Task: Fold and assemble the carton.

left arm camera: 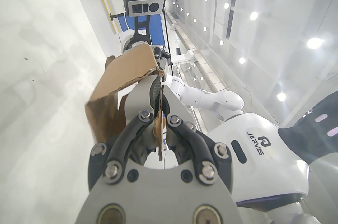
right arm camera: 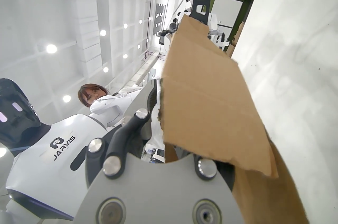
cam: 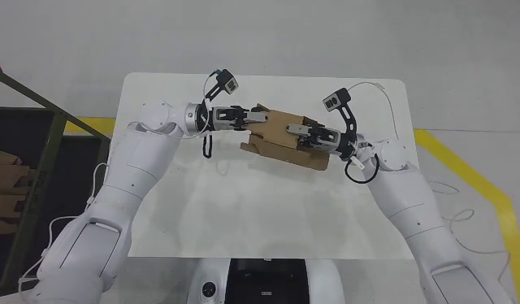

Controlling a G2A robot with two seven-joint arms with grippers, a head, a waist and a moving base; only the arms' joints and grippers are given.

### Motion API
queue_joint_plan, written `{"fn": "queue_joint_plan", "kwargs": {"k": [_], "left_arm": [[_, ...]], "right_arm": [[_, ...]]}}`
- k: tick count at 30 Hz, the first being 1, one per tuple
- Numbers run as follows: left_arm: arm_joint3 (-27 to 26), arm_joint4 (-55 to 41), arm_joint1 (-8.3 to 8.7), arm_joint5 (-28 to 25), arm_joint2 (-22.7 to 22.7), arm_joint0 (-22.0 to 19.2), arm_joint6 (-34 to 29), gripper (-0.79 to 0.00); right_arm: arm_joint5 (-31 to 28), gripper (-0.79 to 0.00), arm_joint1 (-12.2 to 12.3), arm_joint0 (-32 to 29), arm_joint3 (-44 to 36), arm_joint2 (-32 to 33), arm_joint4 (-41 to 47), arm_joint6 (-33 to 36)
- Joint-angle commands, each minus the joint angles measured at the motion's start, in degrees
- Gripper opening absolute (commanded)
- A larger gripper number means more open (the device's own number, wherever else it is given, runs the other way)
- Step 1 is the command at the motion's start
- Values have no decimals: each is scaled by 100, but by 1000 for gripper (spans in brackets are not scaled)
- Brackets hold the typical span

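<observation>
Between the two pairs of fingers, above the white counter (cam: 244,214), the brown cardboard carton (cam: 284,136) spans lengthwise, left fingers (left arm camera: 134,106) pinched tight on one end flap, right fingers (right arm camera: 144,95) seemingly clamping the opposite end.

You are facing the carton (cam: 284,133) spanning the far middle of the desk (cam: 260,214), filling the gap between the left pincer (cam: 258,117) and the right pincer (cam: 299,132), both gripping it; broad bare desk is lying open for passage on the robot's side.
</observation>
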Motion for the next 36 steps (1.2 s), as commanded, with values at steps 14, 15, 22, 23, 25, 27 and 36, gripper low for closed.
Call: {"fn": "queue_joint_plan", "kwargs": {"k": [14,15,22,23,25,27,36], "left_arm": [[70,-345,4,54,-168,43,164,0],[82,-369,2,57,-175,45,180,0],[113,-518,-13,69,-221,68,281,0],[106,-544,-13,91,-230,71,276,0],[85,-567,-9,109,-256,80,269,0],[60,-556,-2,108,-288,91,278,0],[-126,-761,26,381,-430,210,265,0]], "right_arm": [[-43,-785,-12,-23,17,43,-17,-25],[-50,-785,-12,-32,5,47,-11,-24],[-90,-785,-8,-79,-36,79,-64,-37],[-97,-785,-6,-84,-34,86,-90,-58],[-107,-785,-5,-90,-40,94,-121,-83],[-107,-785,-5,-93,-49,103,-131,-105],[-123,-785,-3,-122,-62,122,-269,-219]]}}
